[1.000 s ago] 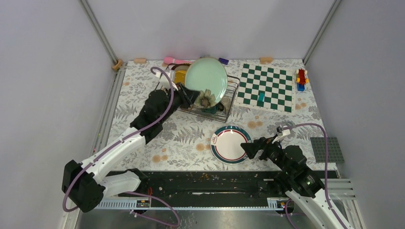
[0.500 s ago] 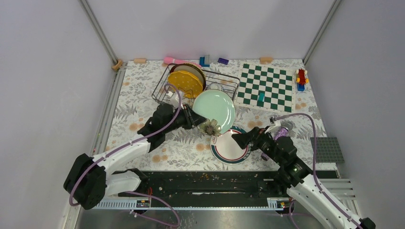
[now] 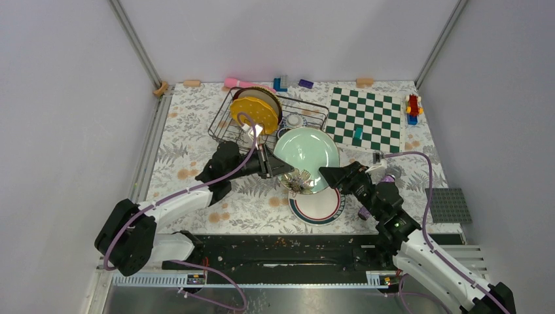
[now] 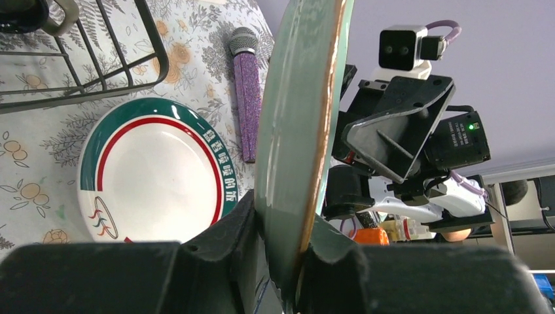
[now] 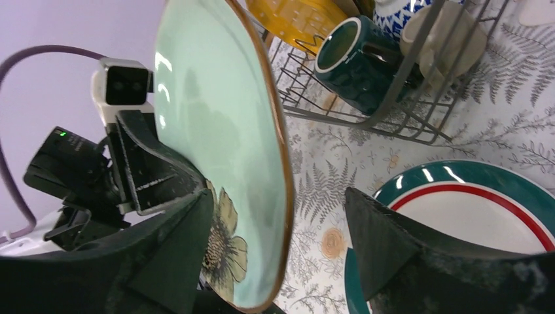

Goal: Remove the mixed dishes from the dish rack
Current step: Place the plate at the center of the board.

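My left gripper [image 3: 283, 169] is shut on the lower rim of the pale green floral plate [image 3: 306, 156] and holds it tilted above the table, partly over the cream plate with red and green rim [image 3: 322, 207]. In the left wrist view the plate [image 4: 298, 131] stands edge-on between my fingers [image 4: 298, 261]. My right gripper [image 3: 325, 175] is open, its jaws either side of the plate's right rim [image 5: 216, 131]; the gap [image 5: 281, 209] is wide. The dish rack [image 3: 221, 128] holds the yellow woven-look plate [image 3: 255, 111], dark green mug [image 5: 353, 62], patterned bowl [image 3: 294, 121] and beige cup [image 5: 445, 46].
The chessboard [image 3: 365, 121] lies right of the rack. A purple cylinder [image 4: 247, 98] lies on the cloth by the cream plate [image 4: 150, 176]. Small toys [image 3: 281, 84] line the back edge, and a grey baseplate [image 3: 448, 204] sits at the right.
My left arm carried the green plate from above the rack down and right, over the cream plate. My right gripper moved up and left to the green plate's rim.
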Robot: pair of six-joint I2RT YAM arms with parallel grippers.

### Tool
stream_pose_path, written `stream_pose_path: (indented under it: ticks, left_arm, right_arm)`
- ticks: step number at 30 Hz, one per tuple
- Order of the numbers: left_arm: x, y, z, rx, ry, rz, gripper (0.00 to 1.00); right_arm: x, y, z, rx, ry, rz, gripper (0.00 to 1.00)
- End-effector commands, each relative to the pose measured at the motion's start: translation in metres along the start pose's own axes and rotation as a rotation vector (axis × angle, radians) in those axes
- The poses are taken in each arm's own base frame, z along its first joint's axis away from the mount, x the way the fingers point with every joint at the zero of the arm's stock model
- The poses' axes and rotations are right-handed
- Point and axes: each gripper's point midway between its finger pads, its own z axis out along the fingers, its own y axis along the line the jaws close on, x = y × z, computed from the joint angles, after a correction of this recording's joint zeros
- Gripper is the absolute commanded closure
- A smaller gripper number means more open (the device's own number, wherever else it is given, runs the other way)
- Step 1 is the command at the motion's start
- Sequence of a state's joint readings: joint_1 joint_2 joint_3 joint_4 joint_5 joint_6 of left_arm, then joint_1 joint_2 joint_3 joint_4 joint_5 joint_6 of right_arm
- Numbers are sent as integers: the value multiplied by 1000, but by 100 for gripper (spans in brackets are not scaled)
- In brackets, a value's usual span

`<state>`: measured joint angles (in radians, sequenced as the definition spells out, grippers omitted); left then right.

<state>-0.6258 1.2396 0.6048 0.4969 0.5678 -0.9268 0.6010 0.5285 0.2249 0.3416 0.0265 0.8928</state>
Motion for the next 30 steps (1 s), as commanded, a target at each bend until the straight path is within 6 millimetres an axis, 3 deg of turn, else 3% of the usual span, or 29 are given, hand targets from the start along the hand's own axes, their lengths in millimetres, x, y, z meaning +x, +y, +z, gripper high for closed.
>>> stream_pose_path:
  ticks: [1, 10, 16, 19, 24, 30]
  left_arm:
    - [-32, -64, -2, 229, -80, 130, 100]
    - [-29, -66, -2, 243, -59, 146, 100]
    - [-27, -61, 4, 233, -25, 138, 90]
    - [-26, -61, 5, 242, -13, 138, 69]
    - [-26, -60, 5, 237, -15, 160, 3]
    - [-39, -37, 3, 60, -77, 223, 1]
  right_arm:
    - [-21, 23, 5, -81, -88, 52, 24]
    - [-18, 32, 8, -140, -71, 78, 57]
    - [-13, 41, 3, -202, -50, 80, 81]
    - [-12, 39, 2, -203, -55, 86, 96]
    - [-17, 39, -2, -214, -91, 106, 100]
    - [-23, 42, -12, -228, -115, 111, 100]
